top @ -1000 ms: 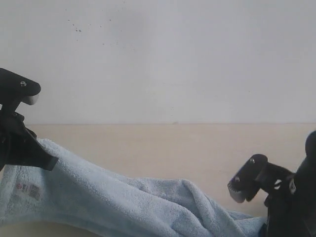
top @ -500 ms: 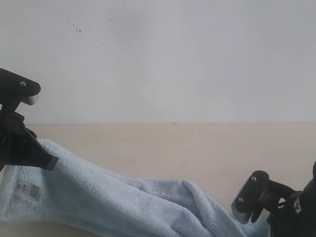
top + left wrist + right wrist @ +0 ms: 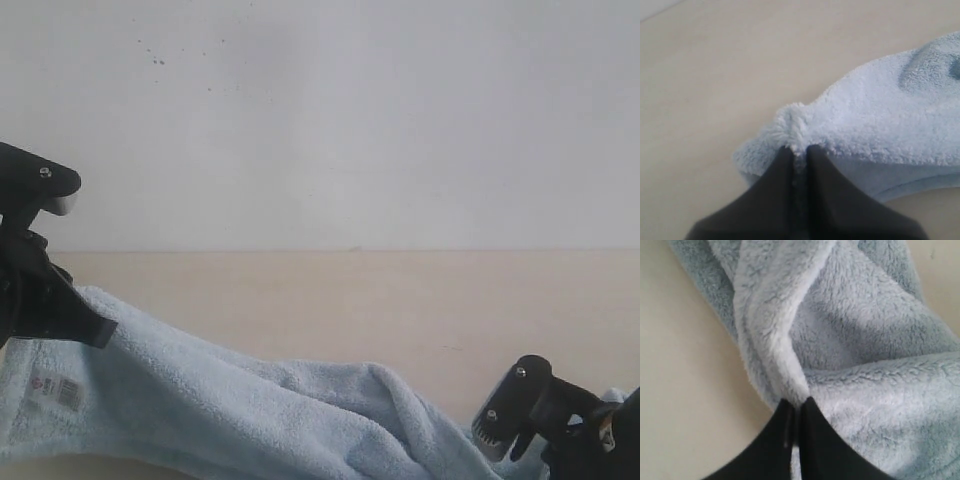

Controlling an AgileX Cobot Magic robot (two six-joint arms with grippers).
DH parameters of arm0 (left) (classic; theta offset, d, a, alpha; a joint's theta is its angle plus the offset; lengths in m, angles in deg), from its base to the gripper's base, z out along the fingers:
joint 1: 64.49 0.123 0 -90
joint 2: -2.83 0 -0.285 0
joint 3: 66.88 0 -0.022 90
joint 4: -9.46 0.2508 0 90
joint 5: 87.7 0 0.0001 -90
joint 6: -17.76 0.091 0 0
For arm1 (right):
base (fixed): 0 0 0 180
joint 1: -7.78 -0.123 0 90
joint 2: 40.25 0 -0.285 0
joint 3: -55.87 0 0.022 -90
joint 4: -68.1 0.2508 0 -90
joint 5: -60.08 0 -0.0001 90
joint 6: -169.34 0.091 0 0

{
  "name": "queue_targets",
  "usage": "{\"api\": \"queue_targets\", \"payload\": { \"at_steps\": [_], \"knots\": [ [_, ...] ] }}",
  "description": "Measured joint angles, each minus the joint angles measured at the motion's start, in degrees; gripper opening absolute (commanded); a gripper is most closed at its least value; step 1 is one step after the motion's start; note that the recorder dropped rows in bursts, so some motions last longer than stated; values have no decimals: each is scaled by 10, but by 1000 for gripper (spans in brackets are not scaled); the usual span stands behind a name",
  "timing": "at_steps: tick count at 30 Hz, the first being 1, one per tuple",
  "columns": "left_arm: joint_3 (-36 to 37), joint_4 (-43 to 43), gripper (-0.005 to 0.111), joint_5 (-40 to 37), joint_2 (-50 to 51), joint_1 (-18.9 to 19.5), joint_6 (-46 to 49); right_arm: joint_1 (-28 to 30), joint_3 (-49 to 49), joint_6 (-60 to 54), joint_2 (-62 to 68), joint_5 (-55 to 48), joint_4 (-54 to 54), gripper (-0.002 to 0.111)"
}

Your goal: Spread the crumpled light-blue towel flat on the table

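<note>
Pale beige wooden table [image 3: 330,290], white wall [image 3: 330,120] behind. We list one fluffy light-blue terry towel [image 3: 250,410] draped across it, ridged; left gripper [image 3: 799,150] and right gripper [image 3: 796,405] each pinch its edge. Flattening not yet done.

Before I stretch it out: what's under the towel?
Only the pale wood table shows around the light-blue towel. Its raised folds hide whatever lies beneath, so that cannot be told.

towel [image 3: 250,410]: fluffy pale-blue terry cloth, matt, thick pile.
label [image 3: 57,390], at its 9 o'clock end: smooth, white, printed.
table [image 3: 350,290]: smooth pale wood, matt.
left gripper [image 3: 799,149], right gripper [image 3: 796,402]: black, matt, plastic-looking.
</note>
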Motion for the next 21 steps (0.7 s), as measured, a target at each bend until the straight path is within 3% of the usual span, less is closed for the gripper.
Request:
{"api": "queue_targets", "payload": {
  "at_steps": [9, 13, 17, 19, 21],
  "knots": [
    [0, -1, 7, -1, 0, 0, 0, 0, -15, 70, -3, 31, -2, 0],
    [0, -1, 33, -17, 0, 0, 10, 0, -23, 119, -16, 32, -50, 0],
    [0, -28, 70, -59, 0, 0, 13, 0, -23, 227, -17, 13, -172, 0],
    [0, -41, 79, -81, 0, 0, 13, 0, -23, 283, -18, -1, -235, 0],
    [0, -44, 79, -99, 0, 0, 14, 0, -24, 357, -20, -22, -306, 0]
  ]
}}
